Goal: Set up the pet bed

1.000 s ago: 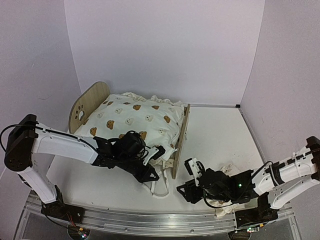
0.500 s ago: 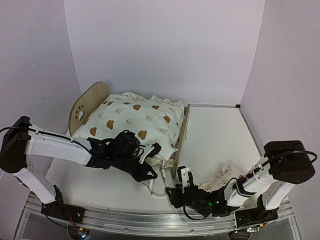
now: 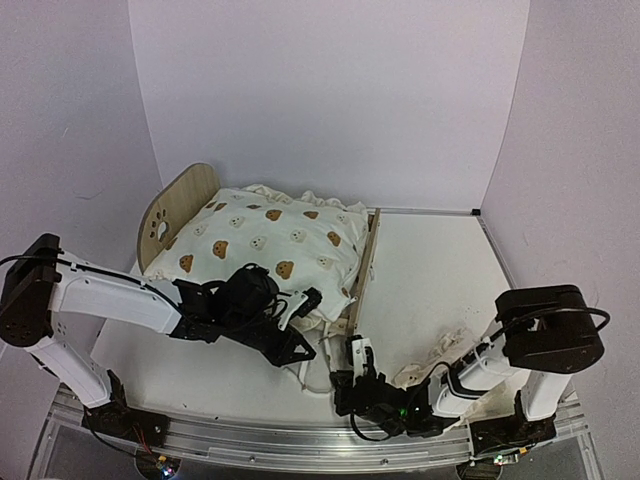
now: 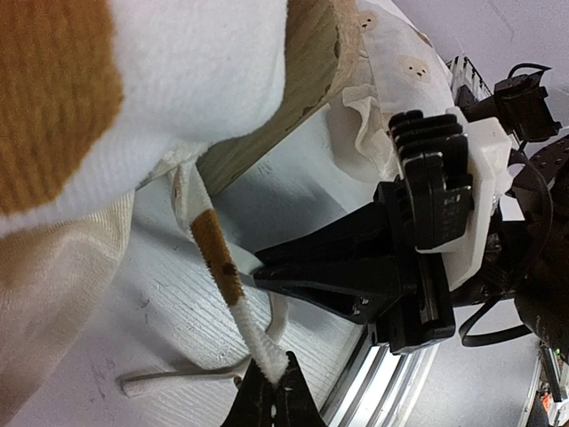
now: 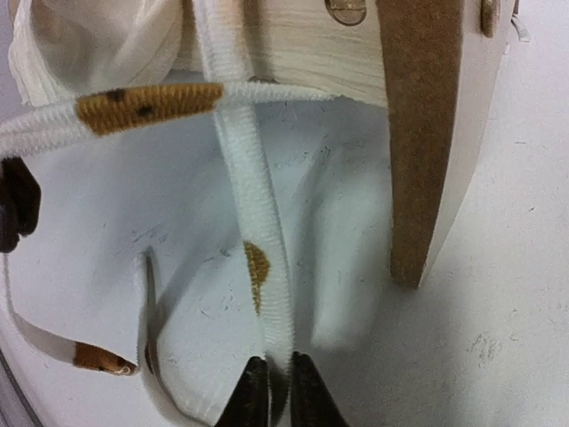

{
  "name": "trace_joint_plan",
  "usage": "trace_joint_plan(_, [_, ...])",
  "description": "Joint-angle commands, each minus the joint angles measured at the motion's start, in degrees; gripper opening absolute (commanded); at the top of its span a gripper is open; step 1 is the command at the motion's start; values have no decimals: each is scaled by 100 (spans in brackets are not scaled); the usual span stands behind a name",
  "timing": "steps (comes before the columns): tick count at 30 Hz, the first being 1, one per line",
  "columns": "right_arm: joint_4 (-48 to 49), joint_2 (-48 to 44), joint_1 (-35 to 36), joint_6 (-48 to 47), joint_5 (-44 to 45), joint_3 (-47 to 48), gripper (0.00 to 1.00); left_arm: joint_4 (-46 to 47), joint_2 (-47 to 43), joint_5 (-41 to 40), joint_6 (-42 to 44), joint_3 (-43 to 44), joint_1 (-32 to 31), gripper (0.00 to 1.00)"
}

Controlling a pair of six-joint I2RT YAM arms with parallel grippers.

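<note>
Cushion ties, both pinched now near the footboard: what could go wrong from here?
1. The left tool grips its tie near what looks like its end, so it may slip out under tension.
2. The right tool holds a second tie that crosses the first beside the footboard; pulling could snag them or drag the pet bed askew.
3. The tools sit close together, so they might collide.

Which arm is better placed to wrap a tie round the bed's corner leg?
Right, probably: the right gripper pinches a tie lying beside the bed leg. The left gripper holds a second tie.
</note>
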Motion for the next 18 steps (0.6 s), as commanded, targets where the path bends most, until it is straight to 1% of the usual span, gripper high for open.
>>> trace_joint_plan(1, [-66, -552, 17, -262, 225, -77, 4, 204, -235, 15, -123, -90, -90, 0])
trace_joint_plan(2, [-267, -729, 17, -361, 234, -78, 0, 204, -219, 9, -141, -104, -105, 0])
trace_joint_plan(5, [-1027, -1395, 17, -388, 362, -165, 0, 391, -175, -40, -207, -152, -137, 0])
trace_joint_plan(8, [-1497, -1990, 17, -708, 253, -202, 0, 559, -75, -76, -337, -211, -199, 0])
trace_joint_plan(11, [-2040, -2281, 8, -1281, -177, 82, 0, 673, 87, -206, -447, -189, -320, 0])
trace_joint_plan(14, [-2909, -2501, 8, -1450, -205, 362, 0, 842, 216, -304, -574, -235, -412, 0])
trace_joint_plan(16, [-3131, -2765, 0, -1519, -384, 365, 0, 920, 235, -354, -653, -277, -452, 3])
trace_joint_plan(18, [-3147, -2958, -10, -1668, -703, 295, 0, 1041, 196, -365, -709, -311, -490, 11])
